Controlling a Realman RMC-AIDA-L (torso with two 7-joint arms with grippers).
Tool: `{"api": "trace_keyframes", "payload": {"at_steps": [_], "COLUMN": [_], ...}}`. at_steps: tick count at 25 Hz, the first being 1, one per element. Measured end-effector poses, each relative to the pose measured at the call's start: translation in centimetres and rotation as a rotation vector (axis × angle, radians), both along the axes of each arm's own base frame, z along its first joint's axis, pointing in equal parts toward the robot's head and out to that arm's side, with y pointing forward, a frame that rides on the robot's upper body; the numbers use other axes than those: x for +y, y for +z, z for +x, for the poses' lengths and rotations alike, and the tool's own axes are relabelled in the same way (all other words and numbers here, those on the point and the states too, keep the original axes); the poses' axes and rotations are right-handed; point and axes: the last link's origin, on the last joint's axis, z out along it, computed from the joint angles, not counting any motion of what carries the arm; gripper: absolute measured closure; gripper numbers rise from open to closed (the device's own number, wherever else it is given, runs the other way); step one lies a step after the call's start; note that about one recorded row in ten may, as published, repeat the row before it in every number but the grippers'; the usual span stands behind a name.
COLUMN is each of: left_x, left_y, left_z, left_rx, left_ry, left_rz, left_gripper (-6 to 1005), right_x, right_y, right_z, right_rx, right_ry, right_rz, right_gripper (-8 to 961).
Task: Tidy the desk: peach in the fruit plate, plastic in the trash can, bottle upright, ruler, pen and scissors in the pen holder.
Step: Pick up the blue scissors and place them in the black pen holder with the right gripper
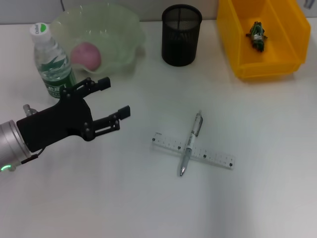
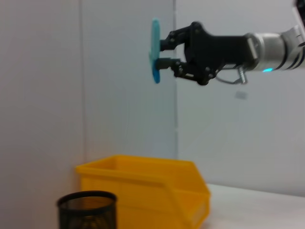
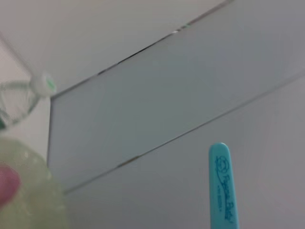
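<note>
My left gripper (image 1: 115, 98) is open and empty above the table, just in front of the upright water bottle (image 1: 52, 62). The pink peach (image 1: 86, 54) lies in the green fruit plate (image 1: 124, 29). A pen (image 1: 191, 143) lies across a clear ruler (image 1: 218, 158) mid-table. The black mesh pen holder (image 1: 181, 34) stands at the back. A green plastic wrapper (image 1: 257, 34) lies in the yellow bin (image 1: 233, 44). My right gripper (image 2: 163, 53) is out of the head view; the left wrist view shows it held high, shut on flat teal scissors (image 2: 155, 43), which also show in the right wrist view (image 3: 220, 186).
The yellow bin (image 2: 143, 186) and pen holder (image 2: 88, 210) also show in the left wrist view below the raised right gripper. The right wrist view shows the bottle (image 3: 28, 95), plate (image 3: 33, 195) and peach (image 3: 7, 183) at the left edge. A wall stands behind the table.
</note>
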Motion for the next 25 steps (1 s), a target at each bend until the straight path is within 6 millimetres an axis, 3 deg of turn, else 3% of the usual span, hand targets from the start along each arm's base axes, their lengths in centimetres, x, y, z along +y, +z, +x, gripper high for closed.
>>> {"api": "trace_keyframes", "payload": {"at_steps": [4,11,25], "left_x": [0.0,-0.4,0.3], "left_y": [-0.3,-0.2,1.8], "left_z": [-0.5,-1.0,-1.8], "left_rx": [0.020,0.025,0.069], "left_ry": [0.003,0.009,0.056], "left_rz": [0.073,0.084,0.017], "left_gripper": [165,164,164], "right_x": [0.8,1.9,3.6], "right_y": [-0.4,-2.8,-5.6], "right_z": [-0.6,-1.2,-0.9], "right_rx": [-0.129,-0.378,-0.842], "right_ry": [0.099,0.212,0.363], "right_rz": [0.106,0.264,0.558], "right_gripper": [694,693,691]}}
